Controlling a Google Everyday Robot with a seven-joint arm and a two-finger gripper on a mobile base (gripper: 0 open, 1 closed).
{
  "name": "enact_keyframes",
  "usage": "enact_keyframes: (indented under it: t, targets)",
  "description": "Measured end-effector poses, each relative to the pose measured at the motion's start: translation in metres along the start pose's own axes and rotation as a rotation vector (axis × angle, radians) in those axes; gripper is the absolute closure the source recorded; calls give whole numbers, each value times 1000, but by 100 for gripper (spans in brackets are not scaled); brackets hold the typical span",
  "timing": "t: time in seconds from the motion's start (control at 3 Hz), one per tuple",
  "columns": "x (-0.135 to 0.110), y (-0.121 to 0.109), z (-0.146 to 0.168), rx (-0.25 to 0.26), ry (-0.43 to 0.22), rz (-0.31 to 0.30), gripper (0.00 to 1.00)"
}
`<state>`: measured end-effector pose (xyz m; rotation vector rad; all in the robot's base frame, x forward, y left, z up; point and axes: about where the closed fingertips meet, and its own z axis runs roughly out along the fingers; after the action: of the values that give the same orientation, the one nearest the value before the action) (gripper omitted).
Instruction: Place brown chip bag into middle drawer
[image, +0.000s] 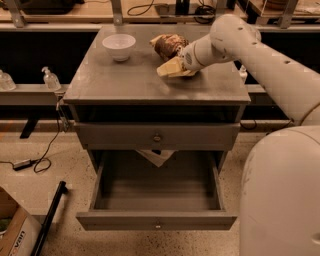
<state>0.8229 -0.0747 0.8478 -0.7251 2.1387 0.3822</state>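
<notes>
Camera view: you look down on a grey cabinet (125, 82) from its near side.
Gripper (183, 64): at the end of the pale arm reaching in from the right, low over the far right part of the cabinet top, right against the chip bag.
Grip: still mostly open and closing, not yet closed on the bag.
Chip bag (169, 46): lying on the cabinet top, the dark brown end farther away and the tan-yellow end nearer, under the gripper; none of its lettering can be read.
Middle drawer (120, 220): pulled out toward you at the bottom of the cabinet, its grey tray open, a tiny knob at the centre of the shallow front.
Upper drawer (115, 136): shut, with a larger round knob.
White bowl (119, 46): on the far left of the top, well apart from the bag.
Pump bottle (50, 79): on the ledge left of the cabinet.
Cardboard box (15, 235): near left on the floor; you see dark printed letters, cut off and unreadable.
</notes>
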Motion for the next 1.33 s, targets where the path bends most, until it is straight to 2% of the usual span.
enact_keyframes:
  t: [0.33,0.67,1.0,1.33]
  targets:
    - [0,-2,15,20,16,-6,50]
    - [-7,-4,11,56,12,-30,73]
    - [-34,6,-21,91,-25,-110,100]
    - [-46,19,-44,89,-38,-166,100]
